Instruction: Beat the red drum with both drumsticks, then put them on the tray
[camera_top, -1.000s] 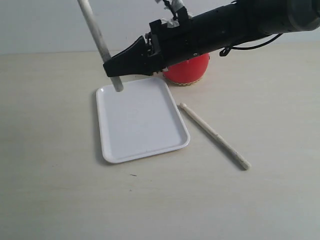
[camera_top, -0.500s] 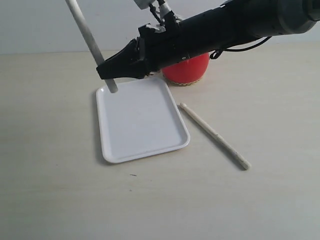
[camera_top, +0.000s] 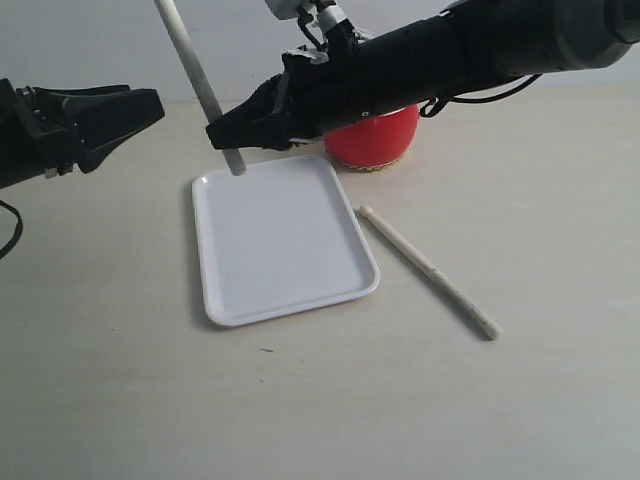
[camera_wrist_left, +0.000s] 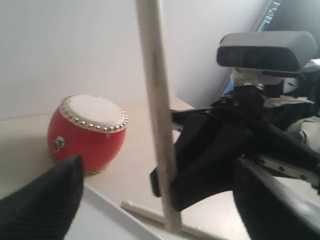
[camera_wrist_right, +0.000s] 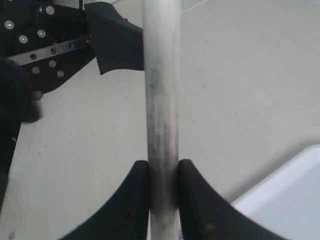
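Cream stick (camera_top: 200, 85) near-upright, clamped low in right gripper (camera_top: 228, 133) above tray (camera_top: 280, 240) corner facing desk's far-left corner; left gripper (camera_top: 125, 125), jaws spread and empty, near it toward left edge.

My right arm (camera_top: 450, 45) hides the top of the red drum (camera_top: 378, 142) near the far edge of the worktop. I see only its red lower part there, not its white top. The held drumstick (camera_top: 195, 75) runs off the top of the exterior view, so its upper end is lost. My left arm (camera_top: 40, 135) is cut off at that view's side. In the left wrist view, the fingers (camera_wrist_left: 45, 195) of my left pincer (camera_top: 148, 97) are dark blurs, and only a corner of the tray (camera_wrist_left: 107, 222) shows.
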